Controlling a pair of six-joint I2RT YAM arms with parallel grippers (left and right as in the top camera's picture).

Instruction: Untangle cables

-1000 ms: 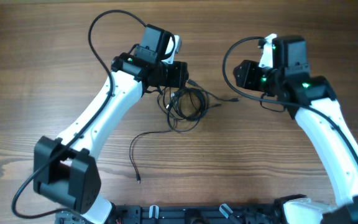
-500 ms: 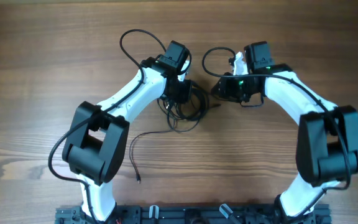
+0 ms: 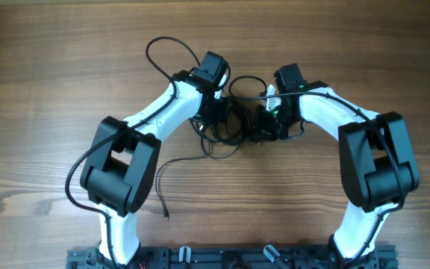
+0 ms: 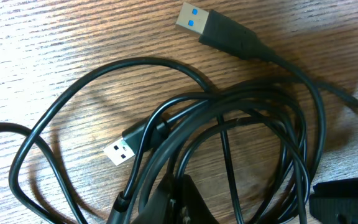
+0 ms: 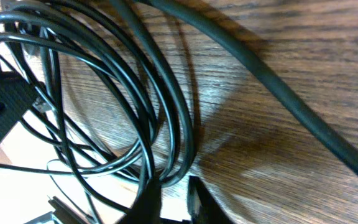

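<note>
The cables (image 3: 228,136) lie in a black tangled coil at the table's middle, and one loose end (image 3: 160,187) trails toward the front. My left gripper (image 3: 216,119) is down on the coil's left side and my right gripper (image 3: 263,127) on its right side. In the left wrist view the coil (image 4: 241,118) shows a blue-tipped plug (image 4: 194,18) and a silver plug (image 4: 120,151). My left gripper (image 4: 179,190) is shut, with strands pinched at its tips. In the right wrist view my right gripper (image 5: 174,194) is nearly closed. The bottom bend of the looped cables (image 5: 135,99) sits between its tips.
The arms' own thicker black wires arch behind the grippers (image 3: 163,48) (image 3: 248,81). A thick black cord (image 5: 278,93) crosses the right wrist view diagonally. Bare wooden tabletop (image 3: 51,90) shows in front of the coil and behind it.
My right arm has swung inward, and both arms have come down onto the coil from either side. Both grippers have gone from open to closed.
</note>
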